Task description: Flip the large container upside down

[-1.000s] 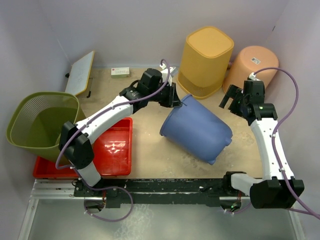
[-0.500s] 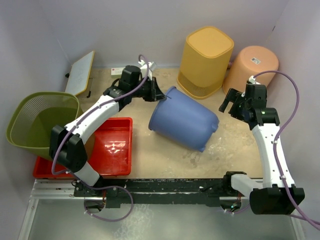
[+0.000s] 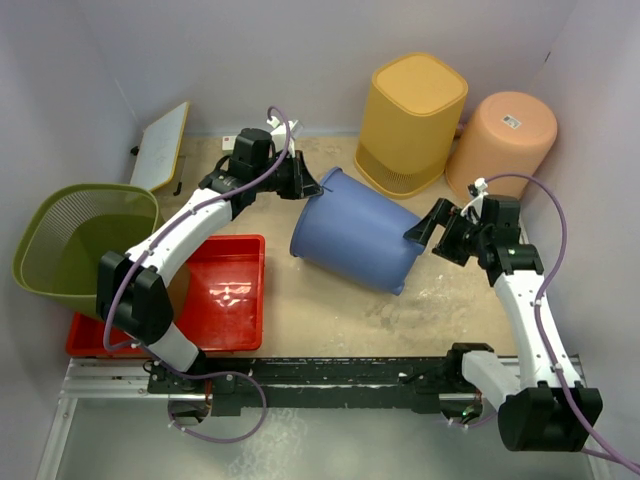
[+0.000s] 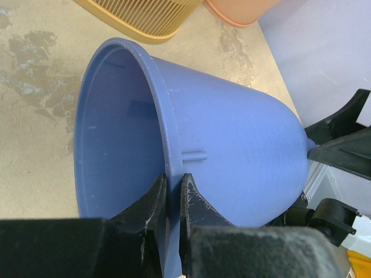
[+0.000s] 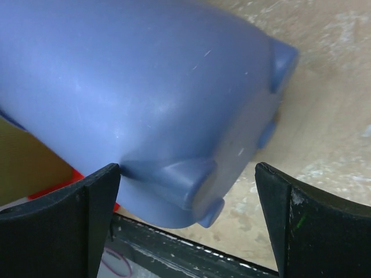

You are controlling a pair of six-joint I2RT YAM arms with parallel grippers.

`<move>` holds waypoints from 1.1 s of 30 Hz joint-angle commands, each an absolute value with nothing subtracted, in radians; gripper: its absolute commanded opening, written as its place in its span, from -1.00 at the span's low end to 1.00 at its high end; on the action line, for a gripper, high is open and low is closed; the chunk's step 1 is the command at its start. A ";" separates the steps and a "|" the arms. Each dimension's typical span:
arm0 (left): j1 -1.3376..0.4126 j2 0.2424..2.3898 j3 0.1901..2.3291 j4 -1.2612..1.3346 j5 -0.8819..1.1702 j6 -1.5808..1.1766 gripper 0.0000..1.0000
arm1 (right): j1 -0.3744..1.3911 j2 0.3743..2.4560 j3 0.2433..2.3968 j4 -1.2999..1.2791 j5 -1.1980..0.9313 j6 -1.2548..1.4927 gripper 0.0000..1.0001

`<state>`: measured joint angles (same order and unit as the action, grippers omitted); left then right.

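Four containers: one blue bin (image 3: 355,235) at centre, one yellow bin (image 3: 415,115) at 1 o'clock, one peach bin (image 3: 505,135) at 2, one green basket (image 3: 45,232) at 9. One red tray (image 3: 230,290) at 8. One board (image 3: 165,143) at 10. Two arms: left arm (image 3: 195,228), right arm (image 3: 528,305).

blue container (image 5: 145,87) cropped in right wrist view, bin sticker (image 3: 513,121) unreadable

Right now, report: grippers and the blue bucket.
Left gripper shut on blue bucket rim. Right gripper open, at its base. Bucket tipped sideways. Yellow bin close behind.
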<state>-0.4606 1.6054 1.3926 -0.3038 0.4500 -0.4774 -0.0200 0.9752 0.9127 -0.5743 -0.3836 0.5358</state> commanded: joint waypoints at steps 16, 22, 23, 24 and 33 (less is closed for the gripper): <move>-0.456 1.680 1.331 -0.395 0.440 -0.422 -1.00 | -0.023 0.903 0.789 -0.269 -0.682 0.686 1.00; -0.456 1.677 1.326 -0.400 0.443 -0.412 -1.00 | -0.023 0.902 0.823 -0.299 -0.637 0.663 1.00; -0.456 1.676 1.326 -0.401 0.443 -0.411 -1.00 | -0.023 0.901 0.826 -0.298 -0.638 0.663 1.00; -0.456 1.676 1.324 -0.400 0.443 -0.411 -1.00 | -0.023 0.902 0.828 -0.298 -0.640 0.663 1.00; -0.456 1.681 1.315 -0.402 0.449 -0.406 -1.00 | -0.023 0.889 0.838 -0.290 -0.665 0.664 1.00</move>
<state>-0.4526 1.6226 1.3762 -0.2459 0.4698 -0.4778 -0.0284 0.9180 0.7704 -0.3634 -0.6083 0.6701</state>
